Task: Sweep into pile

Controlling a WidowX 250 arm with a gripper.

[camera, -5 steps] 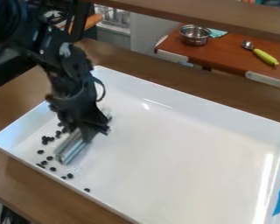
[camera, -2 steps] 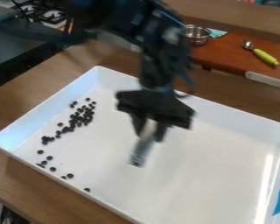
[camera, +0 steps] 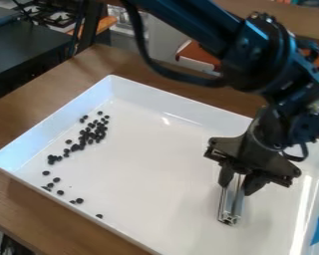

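Metal bar (camera: 236,201) lengthwise toward the camera

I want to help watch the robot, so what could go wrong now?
Some black bits lie close to the edge of the tray, so the metal bar might miss them. The bits look small and round, so a fast sweep could scatter them. The end effector holds only the bar's top, so it might twist.

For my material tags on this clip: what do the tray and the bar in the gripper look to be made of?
The tray looks like glossy white plastic, going by the bright streak along its right wall; enamelled metal is possible too. The bar, held in the gripper, seems to be bare metal, perhaps aluminium, given its silvery-grey sheen and straight edges.
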